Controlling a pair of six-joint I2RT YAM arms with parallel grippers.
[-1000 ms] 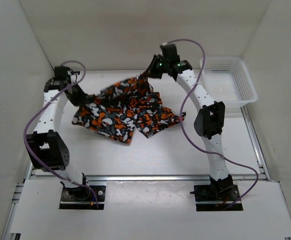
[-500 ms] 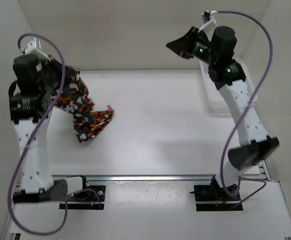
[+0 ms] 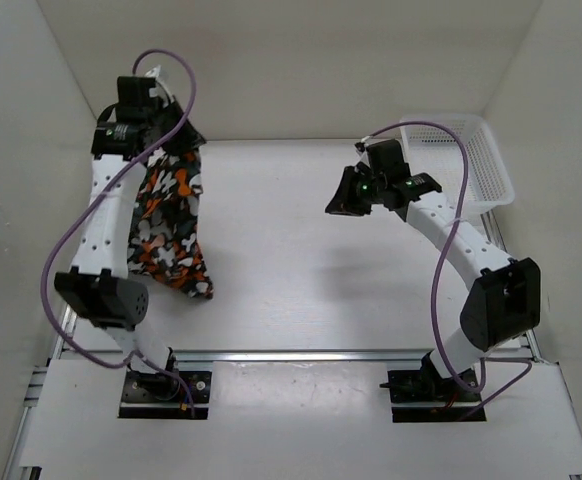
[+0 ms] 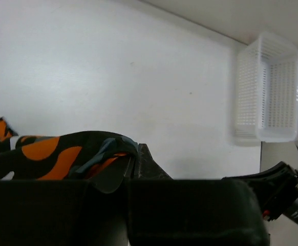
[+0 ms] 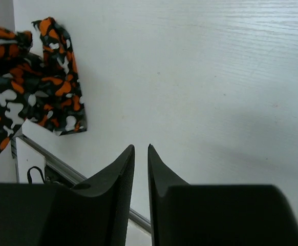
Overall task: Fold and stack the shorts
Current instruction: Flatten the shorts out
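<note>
The shorts (image 3: 171,225), printed in orange, black, grey and white, hang in a long bunch from my left gripper (image 3: 178,140) at the far left of the table, their lower end near the left front (image 3: 199,285). In the left wrist view the jaws are shut on a fold of the shorts (image 4: 62,156). My right gripper (image 3: 337,200) is over the middle right of the table, apart from the shorts. In the right wrist view its fingers (image 5: 141,148) stand almost together with nothing between them, and the shorts (image 5: 31,77) show at the upper left.
A white plastic mesh basket (image 3: 491,165) stands at the far right corner and also shows in the left wrist view (image 4: 267,92). White walls enclose the table on three sides. A metal rail (image 3: 301,353) runs along the front edge.
My left gripper has moved back and right with the shorts, which now hang higher. My right arm has moved towards the table's front, holding nothing.
</note>
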